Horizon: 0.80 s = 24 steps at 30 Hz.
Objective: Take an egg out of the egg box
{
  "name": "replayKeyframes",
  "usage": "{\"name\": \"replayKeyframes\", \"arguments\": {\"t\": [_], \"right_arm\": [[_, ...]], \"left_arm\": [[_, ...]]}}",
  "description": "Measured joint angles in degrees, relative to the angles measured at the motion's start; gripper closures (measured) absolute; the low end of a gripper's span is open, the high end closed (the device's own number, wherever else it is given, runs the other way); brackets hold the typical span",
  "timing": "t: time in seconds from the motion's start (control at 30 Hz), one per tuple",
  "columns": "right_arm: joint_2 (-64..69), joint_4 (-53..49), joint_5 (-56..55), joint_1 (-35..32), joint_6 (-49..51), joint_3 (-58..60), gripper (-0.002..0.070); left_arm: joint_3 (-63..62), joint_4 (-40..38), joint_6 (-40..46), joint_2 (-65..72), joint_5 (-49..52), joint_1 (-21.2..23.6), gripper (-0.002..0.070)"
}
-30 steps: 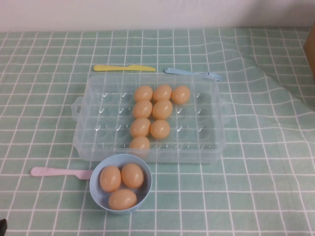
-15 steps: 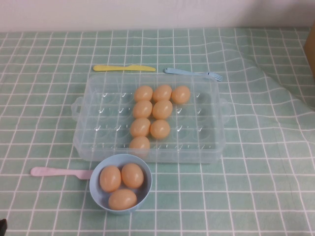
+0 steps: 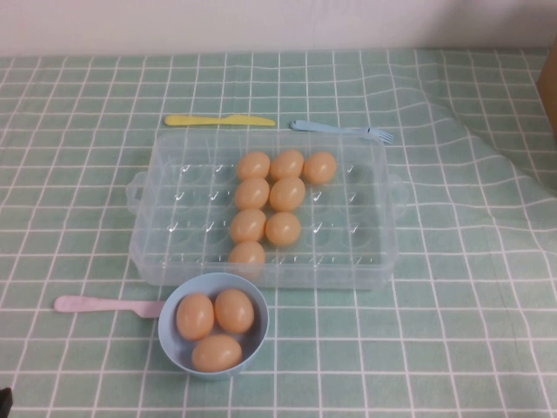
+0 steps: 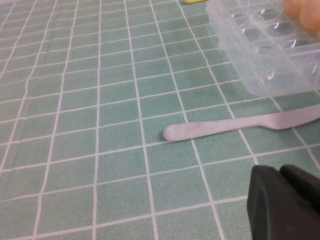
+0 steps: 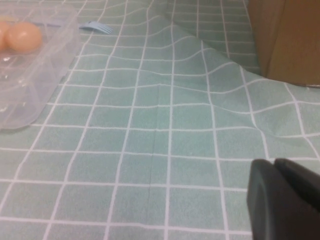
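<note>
The clear plastic egg box (image 3: pixel 165 252) stands mid-table and holds several orange-tan eggs (image 3: pixel 284 228) in its middle cups. Its corner also shows in the left wrist view (image 4: pixel 260 55) and its end in the right wrist view (image 5: pixel 30 85), with an egg (image 5: pixel 22 37) inside. My left gripper (image 4: pixel 282 172) is shut and empty, low over the cloth to the near left of the box. My right gripper (image 5: pixel 275 162) is shut and empty, over the cloth to the right of the box. Neither gripper shows in the high view.
A light-blue bowl (image 3: pixel 170 340) with three eggs sits just in front of the box. A pink knife (image 3: pixel 96 305) lies left of the bowl. A yellow knife (image 3: pixel 218 120) and a blue fork (image 3: pixel 339 131) lie behind the box. A brown box (image 5: pixel 285 35) stands at far right.
</note>
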Motion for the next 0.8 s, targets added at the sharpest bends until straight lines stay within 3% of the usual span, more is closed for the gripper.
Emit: {"name": "replayKeyframes", "arguments": {"t": [0.37,0.8], "right_arm": [[0.0,13.1,-2.6,0.0,0.0,0.0,0.0694],[0.0,42.6,-10.6,0.0,0.0,0.0,0.0694]], "left_arm": [[0.0,0.0,0.0,0.0,0.0,0.0,0.0675],[0.0,0.1,0.0,0.0,0.0,0.0,0.0675]]}}
